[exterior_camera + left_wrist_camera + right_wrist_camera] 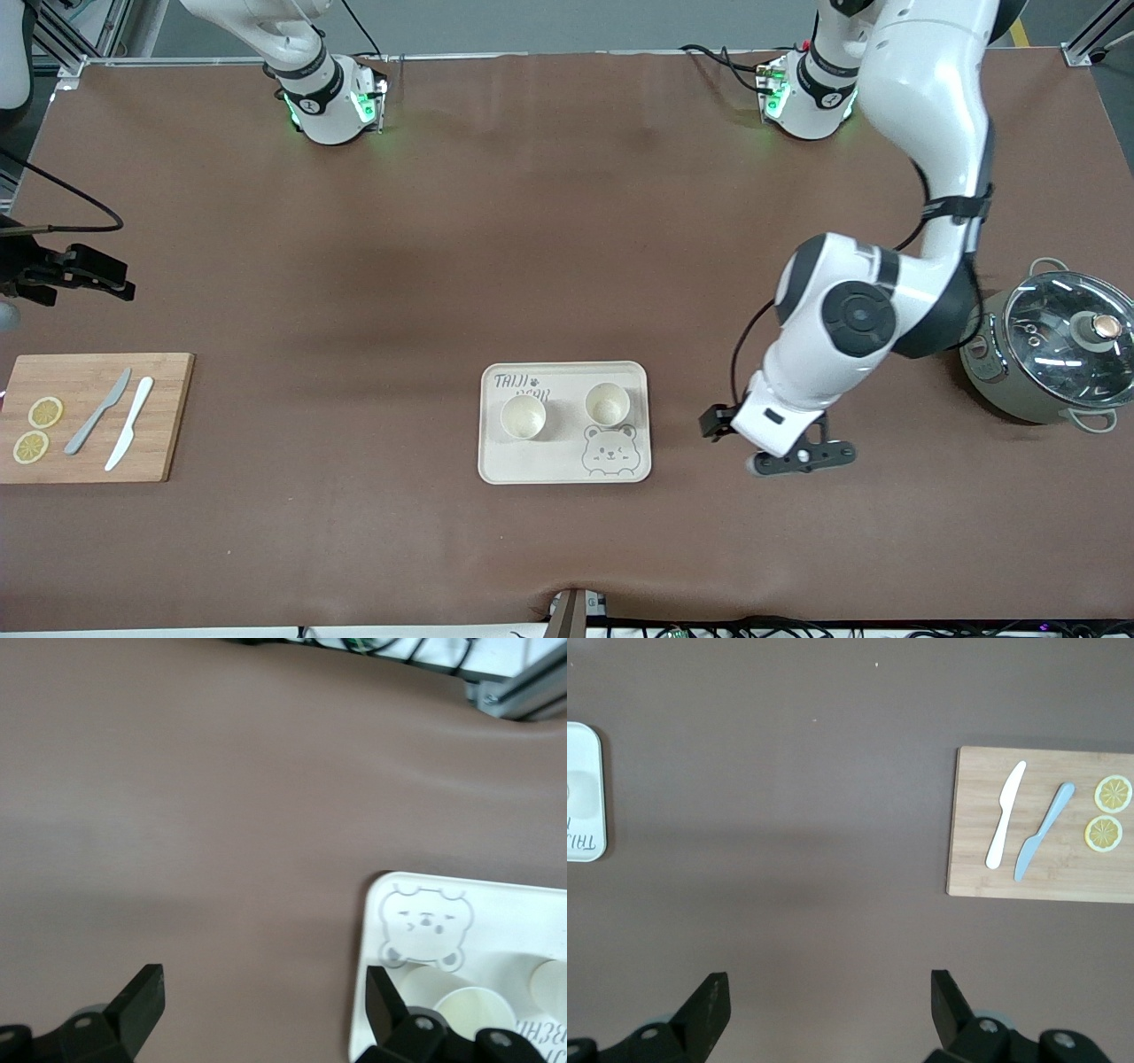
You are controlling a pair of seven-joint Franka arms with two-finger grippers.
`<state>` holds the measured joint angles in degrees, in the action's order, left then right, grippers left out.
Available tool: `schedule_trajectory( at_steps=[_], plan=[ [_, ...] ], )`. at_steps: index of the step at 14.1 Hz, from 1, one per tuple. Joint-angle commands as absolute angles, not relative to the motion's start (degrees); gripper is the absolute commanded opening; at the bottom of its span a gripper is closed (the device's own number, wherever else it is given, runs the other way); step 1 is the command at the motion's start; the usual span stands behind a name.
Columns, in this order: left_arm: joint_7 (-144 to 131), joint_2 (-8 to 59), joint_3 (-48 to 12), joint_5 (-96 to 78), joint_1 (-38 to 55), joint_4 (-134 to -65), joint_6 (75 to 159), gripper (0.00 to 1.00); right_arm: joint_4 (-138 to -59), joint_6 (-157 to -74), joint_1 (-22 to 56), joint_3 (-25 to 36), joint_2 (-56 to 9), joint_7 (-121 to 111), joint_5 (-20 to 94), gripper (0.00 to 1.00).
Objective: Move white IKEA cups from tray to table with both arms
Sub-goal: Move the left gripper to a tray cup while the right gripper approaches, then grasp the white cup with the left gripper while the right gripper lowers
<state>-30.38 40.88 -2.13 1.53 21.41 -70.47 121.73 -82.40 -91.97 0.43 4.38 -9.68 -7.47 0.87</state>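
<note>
Two white IKEA cups stand upright on the bear tray (496, 461) in the middle of the tabletop (532, 221), near the front camera's edge. One cup (523, 416) sits toward the right arm's end, the other cup (608, 404) toward the left arm's end, just above the printed bear face. They stand near each other without touching.

The left tool (802, 456) hangs well above bare tabletop beside the tray, toward the left arm's end, its jaws spread wide and holding nothing. The right tool (828, 1010) waits over bare tabletop between the tray and the cutting board (168, 416), jaws also wide and empty.

On the board lie a white knife (129, 423), a grey knife (97, 412) and two lemon slices (45, 412). A lidded pot (1059, 350) stands at the left arm's end.
</note>
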Motion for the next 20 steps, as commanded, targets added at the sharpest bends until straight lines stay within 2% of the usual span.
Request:
schedule_trajectory(
  at_steps=[1,3,7,14,20],
  plan=[
    [-36.8,44.1,-1.8,2.6,25.4,-68.2,125.0,1.0,-82.4,-93.9,2.5,4.5,-11.2,-6.9,3.3,1.0],
    [-41.6,45.9,-1.9,2.5,27.2,-68.3,127.7,1.0,-82.3,-96.8,3.6,4.5,-14.1,-4.1,6.4,1.0],
    [-47.3,47.7,-1.8,2.5,30.2,-69.1,127.5,1.0,-78.6,-100.0,11.3,4.5,-21.4,6.0,5.8,1.0],
    [-49.4,51.1,-1.8,2.7,31.5,-69.3,127.6,1.0,-78.8,-111.7,20.1,4.5,-27.7,17.7,6.4,1.0],
    [-49.0,52.3,-1.8,3.0,31.9,-69.3,128.2,1.0,-78.8,-113.6,22.7,4.5,-30.8,17.9,6.3,1.0]
  ],
)
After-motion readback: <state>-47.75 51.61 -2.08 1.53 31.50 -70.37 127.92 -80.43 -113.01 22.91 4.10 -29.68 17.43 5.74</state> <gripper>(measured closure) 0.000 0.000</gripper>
